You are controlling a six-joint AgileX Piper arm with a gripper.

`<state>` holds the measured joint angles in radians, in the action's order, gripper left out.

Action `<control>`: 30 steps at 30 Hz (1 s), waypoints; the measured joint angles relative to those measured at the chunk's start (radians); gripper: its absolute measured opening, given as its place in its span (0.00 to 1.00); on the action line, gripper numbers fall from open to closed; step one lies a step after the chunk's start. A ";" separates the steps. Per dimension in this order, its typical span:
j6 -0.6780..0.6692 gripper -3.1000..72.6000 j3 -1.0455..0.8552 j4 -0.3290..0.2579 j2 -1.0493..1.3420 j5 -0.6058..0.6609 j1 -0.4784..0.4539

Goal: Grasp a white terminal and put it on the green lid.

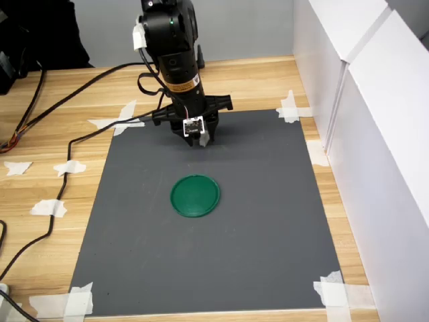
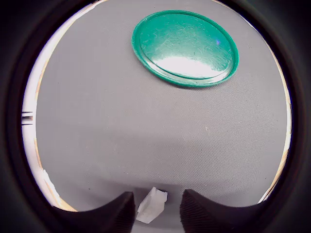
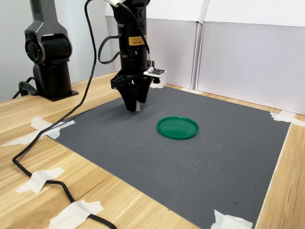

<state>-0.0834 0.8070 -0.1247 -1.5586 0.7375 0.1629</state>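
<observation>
A Piper arm's gripper (image 3: 135,106) points straight down over the far part of a dark grey mat (image 1: 255,268), fingertips at or just above the surface. In the wrist view the white terminal (image 2: 152,205) sits between the two black fingers (image 2: 116,213), w/ a gap showing on each side; whether the pads touch it can't be told, so the jaws read as parted around it, not pinching. The green lid (image 1: 195,195) lies flat near the mat's centre, nearer the camera in the first exterior view, apart from the gripper, nothing on it. White tape scraps (image 1: 333,290) hold the mat's corners to the wooden table (image 1: 40,181). A black cable (image 3: 33,167) trails across the table at the second exterior view's left.
</observation>
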 joint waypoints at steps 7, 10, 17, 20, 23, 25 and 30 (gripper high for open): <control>0.007 0.25 0.000 -0.001 0.000 0.000 0.000; 0.011 0.17 0.000 -0.009 0.000 -0.004 0.000; 0.019 0.15 0.000 -0.010 0.000 -0.005 0.005; 0.020 0.15 0.000 -0.010 0.000 -0.005 0.006; 0.020 0.15 0.003 -0.010 0.000 0.004 0.006; 0.021 0.15 0.015 -0.004 0.002 0.024 0.006; 0.021 0.15 0.109 0.000 0.003 0.083 0.006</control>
<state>-0.0626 0.9160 -0.1252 -1.5557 0.8207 0.1684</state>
